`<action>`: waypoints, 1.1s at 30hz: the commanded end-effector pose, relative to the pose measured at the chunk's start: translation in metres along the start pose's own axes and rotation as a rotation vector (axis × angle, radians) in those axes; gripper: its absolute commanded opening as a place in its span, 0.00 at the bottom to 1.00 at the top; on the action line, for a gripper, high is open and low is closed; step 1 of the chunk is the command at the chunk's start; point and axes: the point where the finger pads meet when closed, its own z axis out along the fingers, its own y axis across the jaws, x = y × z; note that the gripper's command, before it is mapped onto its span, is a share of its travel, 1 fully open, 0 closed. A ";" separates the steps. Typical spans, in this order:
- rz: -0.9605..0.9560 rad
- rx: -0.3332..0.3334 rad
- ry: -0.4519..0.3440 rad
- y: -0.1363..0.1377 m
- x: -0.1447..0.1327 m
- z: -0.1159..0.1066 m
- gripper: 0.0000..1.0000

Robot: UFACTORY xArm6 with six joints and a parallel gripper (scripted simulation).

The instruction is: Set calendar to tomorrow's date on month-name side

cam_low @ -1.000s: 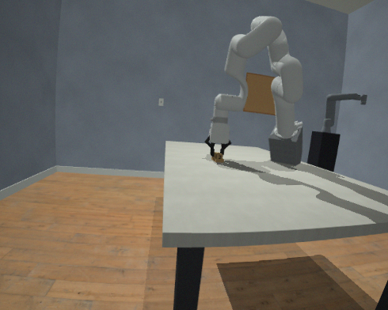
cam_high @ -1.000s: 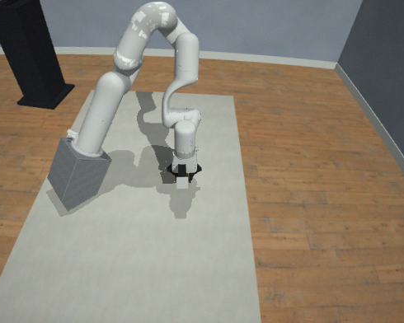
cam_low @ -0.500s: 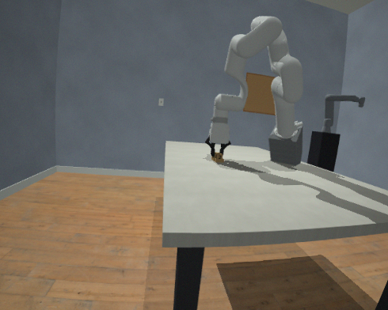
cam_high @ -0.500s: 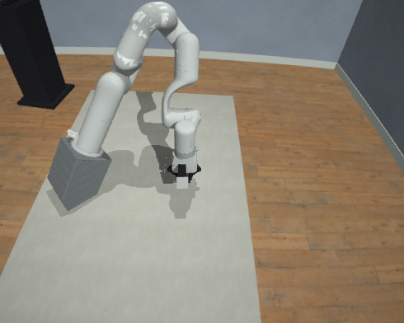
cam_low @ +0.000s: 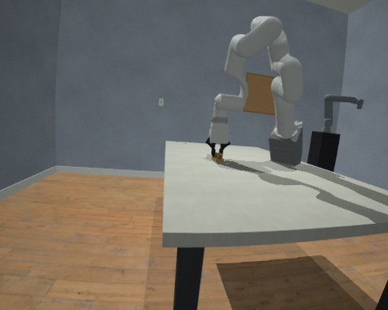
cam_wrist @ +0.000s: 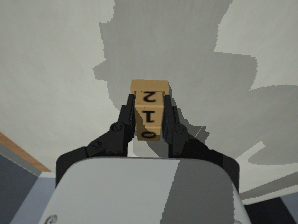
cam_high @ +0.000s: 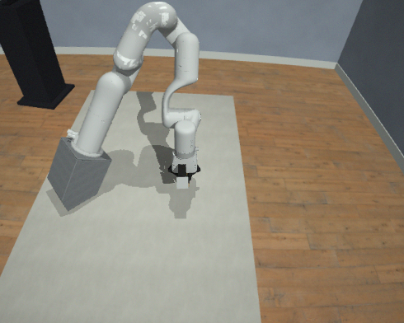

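A small wooden calendar block (cam_wrist: pixel 148 100) (cam_low: pixel 218 159) sits between my fingers, down at the grey table top (cam_high: pixel 131 255) (cam_low: pixel 245 206). In the wrist view its near faces carry the black digits 2, 1 and 0 in a row, and its far face is blank. I cannot tell cubes and tray apart, and no month name shows. My gripper (cam_wrist: pixel 149 104) (cam_high: pixel 184 177) (cam_low: pixel 218 154) points straight down, and its two black fingers press on the block's left and right sides. It is shut on the block.
The arm's grey base box (cam_high: pixel 79 177) (cam_low: pixel 285 150) stands on the table's left side in the top view. A black stand (cam_high: pixel 28 53) (cam_low: pixel 323 152) is on the floor beyond the table. The table's right edge lies near the gripper.
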 end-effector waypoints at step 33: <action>0.000 0.002 0.001 -0.001 0.000 -0.057 0.27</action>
